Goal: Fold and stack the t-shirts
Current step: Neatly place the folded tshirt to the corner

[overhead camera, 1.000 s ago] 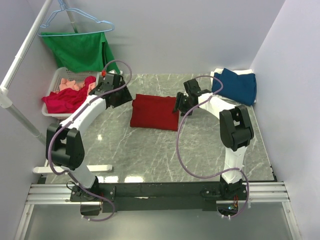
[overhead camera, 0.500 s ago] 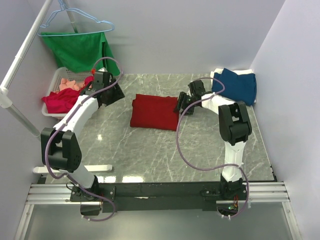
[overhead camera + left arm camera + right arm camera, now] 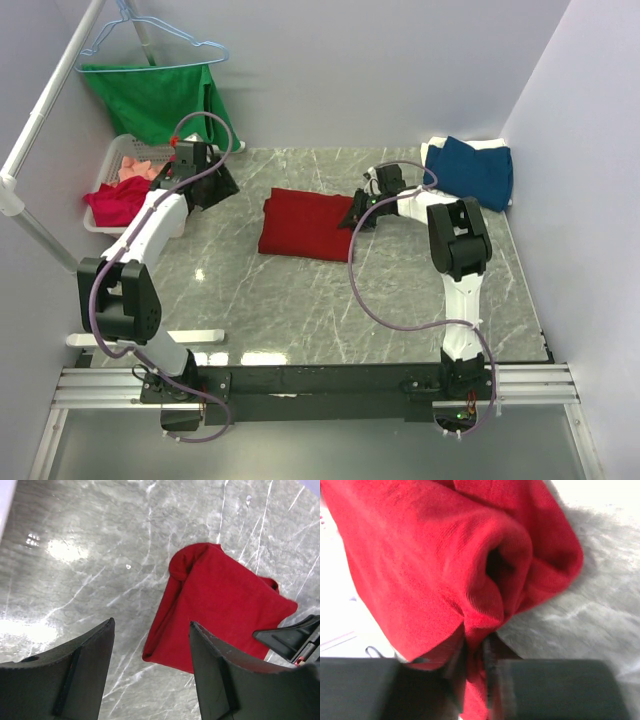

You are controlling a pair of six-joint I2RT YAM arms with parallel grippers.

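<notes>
Red shirt (image 3: 308,224) pinched at right edge
Right gripper (image 3: 358,214) clamped it, likely for stacking; left gripper (image 3: 212,186) gaped empty.

Setting: a robotics laboratory test cell. Indicators are listed below.

Plain white panel walls (image 3: 380,70) enclose a marble-patterned table (image 3: 300,300). An aluminium extrusion rail (image 3: 110,385) along the near edge carries the bases of the left arm (image 3: 150,225) and right arm (image 3: 455,240) — purple cables (image 3: 350,275) run exposed along both.

Clothing is laid out as work material: a deep-red t-shirt (image 3: 305,222) on the table, a basket (image 3: 112,155) of clothes, and a green garment (image 3: 155,100) on a hanger (image 3: 190,42) hung from a white pipe frame (image 3: 43,110).
</notes>
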